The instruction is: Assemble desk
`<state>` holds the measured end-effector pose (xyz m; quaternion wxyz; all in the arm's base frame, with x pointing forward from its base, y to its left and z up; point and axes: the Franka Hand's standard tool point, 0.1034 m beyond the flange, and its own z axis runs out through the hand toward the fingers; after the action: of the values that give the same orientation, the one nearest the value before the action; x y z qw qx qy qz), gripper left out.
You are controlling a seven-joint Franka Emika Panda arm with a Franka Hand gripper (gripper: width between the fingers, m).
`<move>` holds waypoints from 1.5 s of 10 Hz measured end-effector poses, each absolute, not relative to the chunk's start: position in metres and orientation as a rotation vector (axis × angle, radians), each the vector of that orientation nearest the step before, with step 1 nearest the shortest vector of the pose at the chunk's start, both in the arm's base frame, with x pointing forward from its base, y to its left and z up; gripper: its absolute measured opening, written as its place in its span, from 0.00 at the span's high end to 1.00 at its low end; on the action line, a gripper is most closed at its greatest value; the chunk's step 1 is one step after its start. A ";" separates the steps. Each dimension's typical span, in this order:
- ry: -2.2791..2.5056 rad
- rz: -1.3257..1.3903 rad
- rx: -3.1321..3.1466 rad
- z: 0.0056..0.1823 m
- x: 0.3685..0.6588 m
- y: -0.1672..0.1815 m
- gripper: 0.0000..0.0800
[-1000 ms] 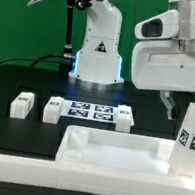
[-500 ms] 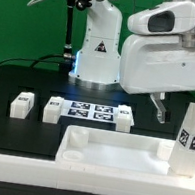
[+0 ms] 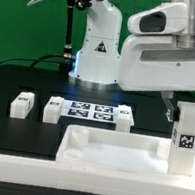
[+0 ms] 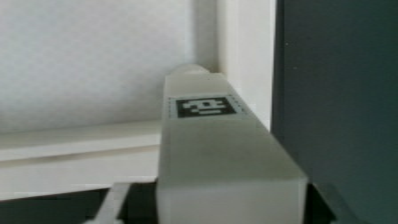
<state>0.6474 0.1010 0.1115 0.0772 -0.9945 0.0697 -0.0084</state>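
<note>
1 leg [image 3: 186,134] upright at desk top [image 3: 119,141] corner, exterior view's right | seating unconfirmed | jaws flank it, you cannot tell if gripping | 3 loose legs [image 3: 22,101] [image 3: 54,107] [image 3: 126,115] await you on surface [image 3: 1,86]

We see a thin flat white marker board [image 3: 88,111] lying on the black worktop [image 3: 12,78]. Behind it we see a green backdrop [image 3: 25,24].

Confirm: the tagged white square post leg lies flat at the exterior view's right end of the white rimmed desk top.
Wrong. The tagged white square post leg stands upright there, at that end of the white rimmed desk top, as the exterior view shows.
</note>
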 end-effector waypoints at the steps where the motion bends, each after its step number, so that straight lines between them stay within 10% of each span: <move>1: 0.322 -0.017 -2.970 0.111 0.648 0.100 0.63; 11: 1.756 0.152 -2.365 0.110 0.639 0.113 0.63; 15: 1.189 0.158 -2.688 0.110 0.637 0.115 0.32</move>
<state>0.6369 0.1152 0.1102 0.0987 -0.9087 0.4021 0.0534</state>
